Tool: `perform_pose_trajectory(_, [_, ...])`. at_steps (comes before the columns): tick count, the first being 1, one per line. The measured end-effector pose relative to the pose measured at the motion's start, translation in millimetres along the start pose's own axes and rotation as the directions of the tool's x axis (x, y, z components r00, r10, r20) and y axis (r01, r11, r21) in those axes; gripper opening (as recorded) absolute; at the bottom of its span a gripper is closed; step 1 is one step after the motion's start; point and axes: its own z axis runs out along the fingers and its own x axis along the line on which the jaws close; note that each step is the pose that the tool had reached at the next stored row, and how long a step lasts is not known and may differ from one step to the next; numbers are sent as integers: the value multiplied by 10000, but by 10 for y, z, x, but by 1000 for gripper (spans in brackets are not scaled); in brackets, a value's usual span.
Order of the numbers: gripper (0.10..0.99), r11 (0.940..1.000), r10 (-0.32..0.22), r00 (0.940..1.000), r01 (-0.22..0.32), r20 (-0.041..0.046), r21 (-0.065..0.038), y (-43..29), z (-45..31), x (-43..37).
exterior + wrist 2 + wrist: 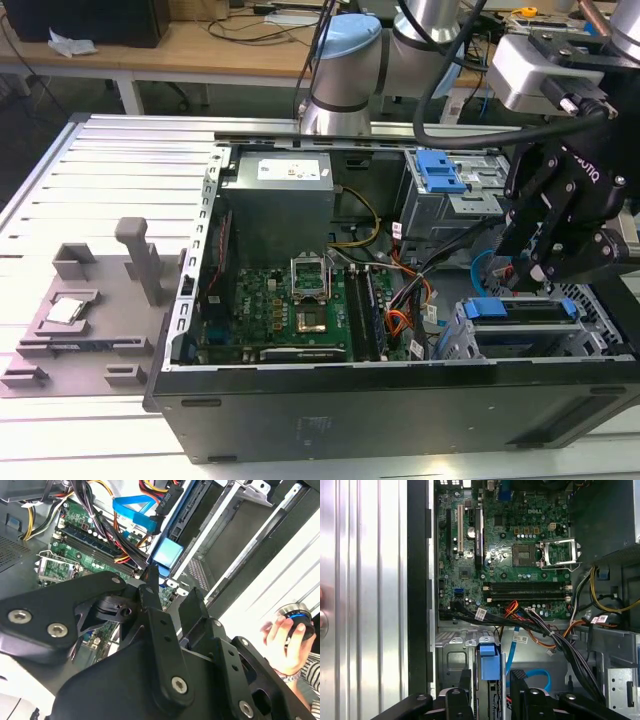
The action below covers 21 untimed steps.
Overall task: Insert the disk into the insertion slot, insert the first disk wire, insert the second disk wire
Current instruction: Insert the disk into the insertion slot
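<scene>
The disk (487,308), with its bright blue carrier, sits on edge inside the insertion slot (455,342), a perforated silver cage at the case's front corner on the exterior view's right. My black gripper (535,280) hovers just above the disk. In the first wrist view the fingers (465,687) straddle the disk's blue handle (487,661) with small gaps on both sides, so the gripper (491,676) is open and holds nothing. In the second wrist view the blue handle (167,554) lies just beyond the gripper (171,582). A loose blue cable (512,652) runs beside the disk.
A bundle of black, orange and yellow wires (540,630) crosses between the motherboard (505,560) and the cage (451,656). A taller grey bay with a blue latch (440,170) stands behind. A person's hand (282,640) holds a round knob beyond the case. A grey fixture (90,310) lies outside the case.
</scene>
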Motion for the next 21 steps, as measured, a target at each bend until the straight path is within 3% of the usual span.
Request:
perform_pose_trajectory(3, [424, 10000, 0, 10000, 0, 0, 0, 0, 1, 0])
perform_pose_trajectory(4, [357, 10000, 0, 10000, 0, 0, 0, 0, 2, 0])
perform_pose_trajectory(5, [357, 10000, 0, 10000, 0, 0, 0, 0, 2, 0])
perform_pose_trajectory(6, [235, 10000, 0, 10000, 0, 0, 0, 0, 3, 0])
perform_pose_trajectory(9, [106, 10000, 0, 10000, 0, 0, 0, 0, 4, 0])
perform_pose_trajectory(17, [106, 10000, 0, 10000, 0, 0, 0, -1, 8, 0])
perform_pose_trajectory(21, [106, 10000, -1, 10000, 1, 1, 0, -50, 7, -2])
